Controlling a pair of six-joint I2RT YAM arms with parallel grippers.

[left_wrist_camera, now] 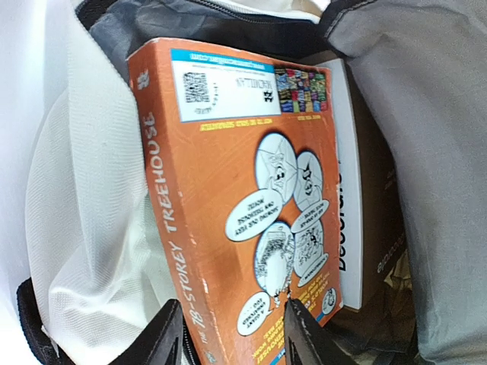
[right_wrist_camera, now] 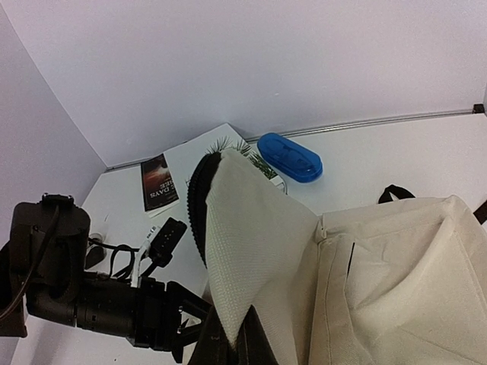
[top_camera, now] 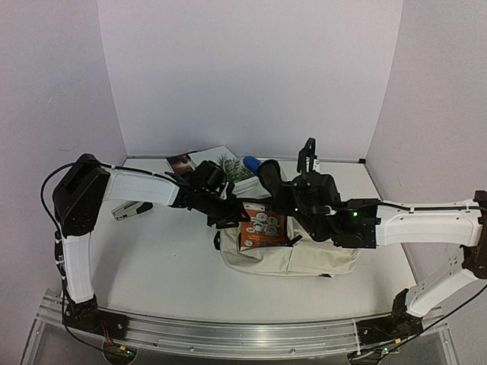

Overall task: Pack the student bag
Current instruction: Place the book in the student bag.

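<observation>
The student bag (top_camera: 304, 258) lies cream and open in the middle of the table. My left gripper (top_camera: 224, 217) is open over the end of an orange paperback (top_camera: 261, 224), "The 78-Storey Treehouse", which stands in the bag's mouth. In the left wrist view the black fingers (left_wrist_camera: 163, 338) straddle the orange paperback (left_wrist_camera: 243, 175), with a white book (left_wrist_camera: 344, 190) and grey lining (left_wrist_camera: 426, 152) behind it. My right gripper (right_wrist_camera: 242, 346) is shut on a cream flap (right_wrist_camera: 255, 243) of the student bag (right_wrist_camera: 396, 274) and holds it up and open.
A blue case (top_camera: 251, 162) and a white book with a plant picture (top_camera: 221, 163) lie behind the bag. A dark booklet (right_wrist_camera: 158, 182) lies at the back left. A grey stapler-like object (top_camera: 131, 209) sits under the left arm. Walls close in the table.
</observation>
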